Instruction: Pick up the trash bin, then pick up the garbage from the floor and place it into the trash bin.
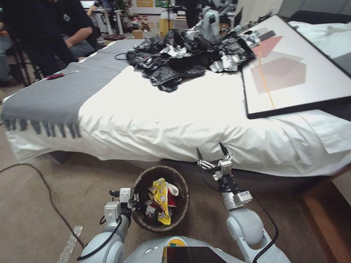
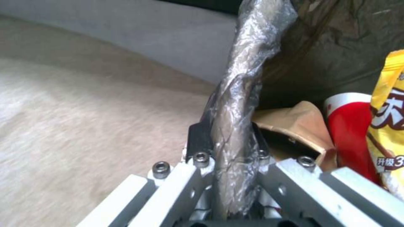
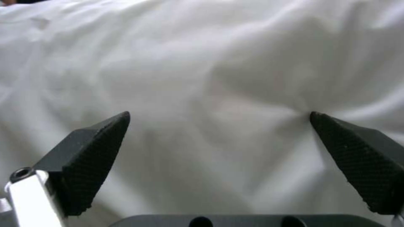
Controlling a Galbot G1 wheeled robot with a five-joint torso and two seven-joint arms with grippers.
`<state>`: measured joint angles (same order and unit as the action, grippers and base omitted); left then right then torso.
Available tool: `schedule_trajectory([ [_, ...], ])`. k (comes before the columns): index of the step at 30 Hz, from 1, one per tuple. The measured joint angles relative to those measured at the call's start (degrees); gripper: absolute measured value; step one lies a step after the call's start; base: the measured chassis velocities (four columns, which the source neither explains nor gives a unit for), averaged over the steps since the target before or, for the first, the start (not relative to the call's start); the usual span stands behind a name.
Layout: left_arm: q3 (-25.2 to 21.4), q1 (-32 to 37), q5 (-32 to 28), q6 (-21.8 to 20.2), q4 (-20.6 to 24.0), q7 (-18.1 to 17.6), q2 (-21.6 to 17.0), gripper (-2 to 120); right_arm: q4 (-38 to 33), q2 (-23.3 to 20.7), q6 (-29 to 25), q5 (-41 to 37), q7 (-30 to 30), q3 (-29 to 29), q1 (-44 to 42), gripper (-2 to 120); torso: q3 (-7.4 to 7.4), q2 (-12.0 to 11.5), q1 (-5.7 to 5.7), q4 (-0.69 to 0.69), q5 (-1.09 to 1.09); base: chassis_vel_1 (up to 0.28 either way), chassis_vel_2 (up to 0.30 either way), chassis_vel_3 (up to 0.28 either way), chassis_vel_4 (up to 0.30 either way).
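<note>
The bin [image 1: 161, 200] stands on the beige carpet [image 1: 44, 215] right in front of the robot, held by the left end effector [image 1: 134, 201], which is clamped onto the bag-covered rim [image 2: 235, 126] on the bin's left side. Inside, the garbage [image 1: 161, 201] is piled up: a yellow wrapper [image 2: 389, 126], a red-and-white cup [image 2: 349, 126] and some tan paper [image 2: 301, 121] can be made out.

The right end effector [image 1: 212, 152] is raised to the right of the bin, fingers [image 3: 90, 157] spread wide with nothing between them, pointed at the white sheet [image 3: 202, 63] hanging off the bed [image 1: 175, 120].

Most of the room is taken up by that bed. A grey fringed throw [image 1: 55, 95] is laid across its left end, a heap of black plastic bags [image 1: 182, 58] is dumped near the far side, and a framed picture [image 1: 296, 65] is lying flat on the right. A black cable [image 1: 44, 190] is trailed over the carpet on the left.
</note>
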<state>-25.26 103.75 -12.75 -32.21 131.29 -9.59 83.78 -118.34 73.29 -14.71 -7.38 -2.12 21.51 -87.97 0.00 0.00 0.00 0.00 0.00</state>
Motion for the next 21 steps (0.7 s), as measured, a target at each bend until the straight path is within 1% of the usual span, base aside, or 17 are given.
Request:
schedule_trajectory([
  [8,-0.40,0.14,-0.11,-0.04,0.35,0.06,-0.10,0,0.03,-0.07,-0.04,0.00,0.17,-0.02,0.47,100,0.00,0.00,0.00,0.02,0.00,0.120,0.138,0.135,0.134],
  [13,-0.39,0.16,-0.15,-0.09,0.50,0.09,-0.14,0,0.04,-0.13,-0.02,-0.02,0.32,-0.04,0.55,100,0.00,0.00,0.00,0.00,0.00,0.122,0.122,0.117,0.118],
  [21,-0.40,0.06,-0.19,-0.20,0.55,0.08,-0.15,0,0.01,-0.11,-0.01,-0.04,0.73,-0.07,0.69,100,0.00,0.00,0.00,0.00,0.00,0.131,0.123,0.126,0.119],
])
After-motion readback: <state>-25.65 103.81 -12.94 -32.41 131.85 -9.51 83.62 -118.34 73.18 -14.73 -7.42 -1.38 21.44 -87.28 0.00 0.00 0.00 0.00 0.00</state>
